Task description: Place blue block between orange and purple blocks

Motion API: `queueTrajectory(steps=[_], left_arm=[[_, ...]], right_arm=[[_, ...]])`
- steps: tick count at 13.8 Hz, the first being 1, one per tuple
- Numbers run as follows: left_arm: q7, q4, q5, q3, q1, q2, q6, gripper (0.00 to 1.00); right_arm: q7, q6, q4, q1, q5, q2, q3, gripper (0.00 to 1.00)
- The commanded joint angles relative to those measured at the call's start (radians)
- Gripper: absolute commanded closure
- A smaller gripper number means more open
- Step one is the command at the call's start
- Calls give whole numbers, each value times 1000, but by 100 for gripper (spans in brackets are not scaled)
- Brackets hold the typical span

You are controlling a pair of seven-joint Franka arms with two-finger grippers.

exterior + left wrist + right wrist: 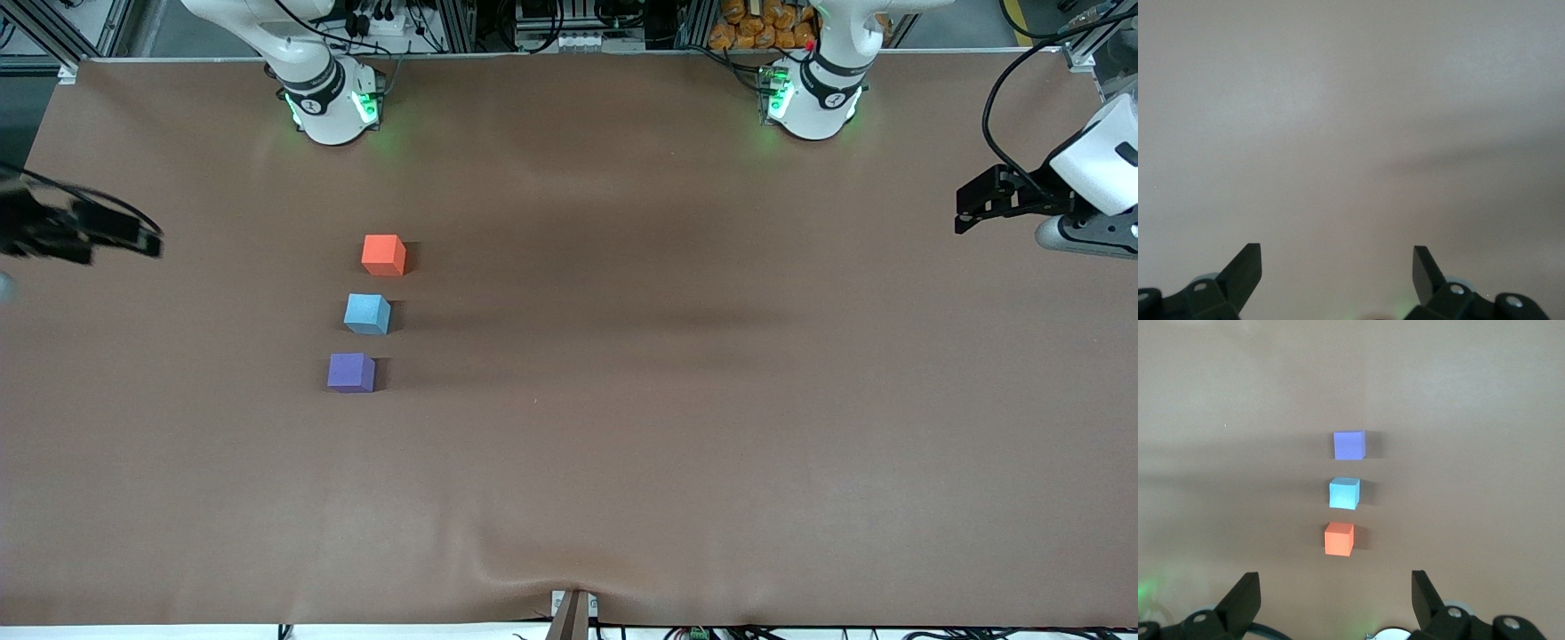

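Observation:
Three small cubes stand in a row on the brown table, each a short gap from its neighbour. The orange block (pixel 383 255) is farthest from the front camera. The blue block (pixel 367 314) is in the middle. The purple block (pixel 351 372) is nearest. The right wrist view shows the same row: purple block (pixel 1349 445), blue block (pixel 1344 493), orange block (pixel 1339 539). My right gripper (pixel 147 242) (pixel 1335 583) is open and empty over the right arm's end of the table, apart from the blocks. My left gripper (pixel 967 206) (pixel 1337 257) is open and empty over the left arm's end.
The brown table cover (pixel 622 400) is slightly wrinkled near the front edge. The two arm bases (pixel 331 102) (pixel 813 98) stand along the farthest edge. The left wrist view shows only bare table (pixel 1351 133).

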Motion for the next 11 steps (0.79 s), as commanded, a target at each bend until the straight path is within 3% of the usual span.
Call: queueTrajectory(steps=[1,4,6,11], left_arm=[[-9,11,17,-2,10,2,-16,0],[-9,13,17,-2,8,2,-16,0],[-11,13,17,-2,6,2,-16,0],[-12,11,17,-4,6,8,-16,0]], right_arm=[[-5,30,-123,21,-119,-133,19,0],[-43,172,-361,20,-141,-285,15,0],[-85,261,-481,20,-141,-334,13,0],[-221,257,-405,15,-150,-296,9,0]])
